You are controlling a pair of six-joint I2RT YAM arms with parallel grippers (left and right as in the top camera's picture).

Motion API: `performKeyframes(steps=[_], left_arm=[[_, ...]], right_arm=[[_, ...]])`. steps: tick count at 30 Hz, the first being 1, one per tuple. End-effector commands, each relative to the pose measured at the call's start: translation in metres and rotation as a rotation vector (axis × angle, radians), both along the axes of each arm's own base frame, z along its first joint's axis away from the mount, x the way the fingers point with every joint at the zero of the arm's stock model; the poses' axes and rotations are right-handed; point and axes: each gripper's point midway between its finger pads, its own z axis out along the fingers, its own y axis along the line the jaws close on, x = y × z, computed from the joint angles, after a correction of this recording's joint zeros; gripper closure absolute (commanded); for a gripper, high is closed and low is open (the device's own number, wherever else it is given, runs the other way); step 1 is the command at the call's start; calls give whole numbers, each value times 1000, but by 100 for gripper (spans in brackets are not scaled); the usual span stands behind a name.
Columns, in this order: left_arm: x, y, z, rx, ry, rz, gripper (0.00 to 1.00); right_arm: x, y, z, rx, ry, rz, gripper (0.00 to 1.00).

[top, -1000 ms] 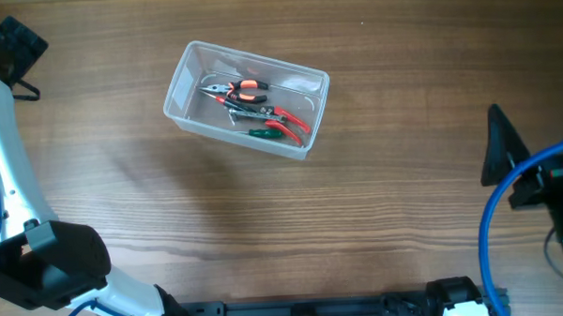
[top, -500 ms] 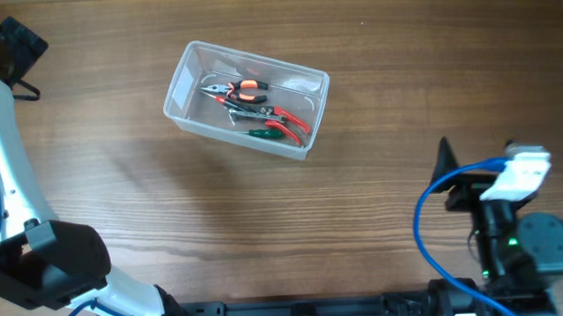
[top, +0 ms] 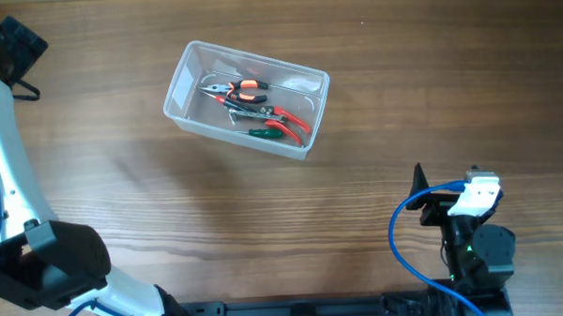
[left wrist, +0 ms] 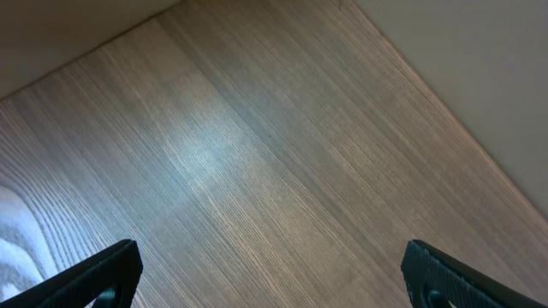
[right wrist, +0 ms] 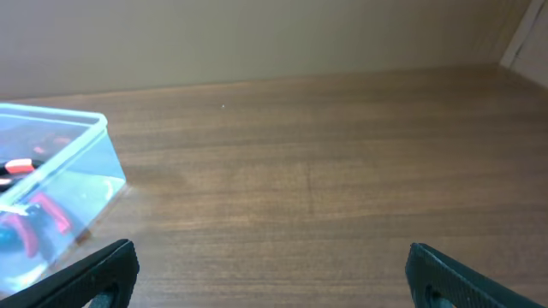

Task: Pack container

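The clear plastic container [top: 184, 79] stands on the wooden table, left of centre toward the back. Inside lie orange-handled pliers [top: 246, 88], red-handled pliers [top: 287, 118] and a green-handled tool [top: 265, 133]. The container's near corner also shows at the left in the right wrist view [right wrist: 90, 158], with red handles blurred behind its wall. My right gripper [right wrist: 274, 278] is open and empty, low over the table, well to the right of the container; in the overhead view it is at the front right [top: 419, 198]. My left gripper [left wrist: 274, 278] is open and empty over bare wood at the far left [top: 15, 45].
The left arm [top: 4, 139] runs along the table's left edge. The right arm's base and blue cable [top: 406, 238] sit at the front right. The table's far edge and a pale wall [right wrist: 257, 34] lie behind the container.
My right arm has pulled back from the right edge, moving left and toward the front edge near its base. The container, the tools and the left arm have not moved.
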Motion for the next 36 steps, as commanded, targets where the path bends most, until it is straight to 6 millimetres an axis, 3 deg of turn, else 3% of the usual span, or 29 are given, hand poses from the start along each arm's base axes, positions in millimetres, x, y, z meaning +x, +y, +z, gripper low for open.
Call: performKeyframes(steps=[1,29,33,36], left_arm=[[0,4,1,12,2,5,0],[-1,6,1,12,1,7,0],[-6,-3,20,26,-33,-5,0],[-23,-11,59,59,-114,-6,0]], right_arm=[[1,0,-4,22,-20,-1,0],[1,0,-7,21,-6,-1,0],[1,0,-7,22,-6,-1,0],[1,0,-7,22,-6,-1,0]])
